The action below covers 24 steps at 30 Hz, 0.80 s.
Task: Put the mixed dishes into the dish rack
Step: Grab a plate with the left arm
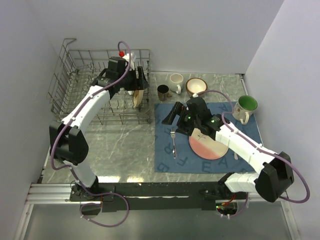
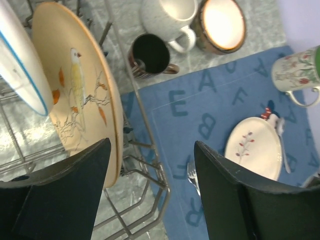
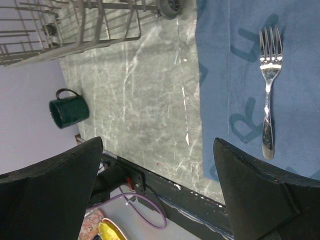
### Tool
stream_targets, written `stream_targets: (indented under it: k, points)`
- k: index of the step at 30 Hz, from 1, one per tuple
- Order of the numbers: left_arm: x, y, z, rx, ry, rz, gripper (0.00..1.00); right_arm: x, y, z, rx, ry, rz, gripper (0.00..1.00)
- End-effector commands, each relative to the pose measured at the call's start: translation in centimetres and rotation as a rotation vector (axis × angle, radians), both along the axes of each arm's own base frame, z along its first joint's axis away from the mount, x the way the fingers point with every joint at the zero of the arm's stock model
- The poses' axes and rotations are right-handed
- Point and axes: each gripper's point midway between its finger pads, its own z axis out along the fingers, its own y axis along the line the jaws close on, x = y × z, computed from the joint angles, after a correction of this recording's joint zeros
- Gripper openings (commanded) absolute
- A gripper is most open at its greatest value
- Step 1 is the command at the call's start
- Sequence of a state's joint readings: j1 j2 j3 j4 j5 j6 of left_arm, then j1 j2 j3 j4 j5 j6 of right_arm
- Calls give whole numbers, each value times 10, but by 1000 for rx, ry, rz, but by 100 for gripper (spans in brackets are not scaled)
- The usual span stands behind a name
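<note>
From above, the dish rack point(image 1: 62, 82) sits at 10 o'clock on the table point(image 1: 120, 145), with the left tool point(image 1: 136, 80) over one tan plate point(image 1: 136, 98) inside. Toward 2 o'clock are three mugs: a white mug point(image 1: 176, 81), a dark mug point(image 1: 163, 92) and a green-lined mug point(image 1: 245, 107). With them are one bowl point(image 1: 196, 86), one pink plate point(image 1: 205, 148) and one fork point(image 1: 173, 142).

Left wrist view: two plates stand racked, the tan one and a white plate point(image 2: 17, 65). The tool's fingers are apart and empty.

Right wrist view: the right tool point(image 3: 157, 195) is spread wide and empty. The fork lies at 2 o'clock on the placemat point(image 3: 235, 60).

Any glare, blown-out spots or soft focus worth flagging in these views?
Top external: sharp, but with blown-out glare patches on the table's front edge at lower left. Left wrist: the inside of the brown-rimmed round bowl is blown out to white; the black gripper fingers are featureless. Right wrist: bright glint on the neck of the silver metal fork; fingers likewise dark.
</note>
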<state>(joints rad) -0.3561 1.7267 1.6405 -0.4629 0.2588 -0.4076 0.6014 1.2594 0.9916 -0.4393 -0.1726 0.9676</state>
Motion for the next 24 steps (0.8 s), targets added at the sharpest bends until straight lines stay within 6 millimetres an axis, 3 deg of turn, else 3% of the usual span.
stream_targets:
  k: [1,4,8,12,16,20,21,24]
  points:
    - [5,9,-12,69,8,57,74,3,-5,10,11,-48,-13,100]
    - [6,8,-21,85,30,59,71,2,-6,8,5,-43,-16,100]
    - [9,8,-33,108,60,66,56,0,-7,5,2,-31,-17,100]
    - [12,7,-29,109,47,65,36,1,-8,2,-4,-32,-18,100]
    - [15,3,-23,99,33,52,35,3,-7,3,-5,-49,-4,100]
    - [21,2,-17,100,20,63,13,8,-7,6,-23,-76,12,100]
    - [22,3,-16,101,24,73,1,9,-7,7,-22,-82,13,100]
    - [27,1,-8,93,18,80,1,12,-9,12,-32,-96,15,100]
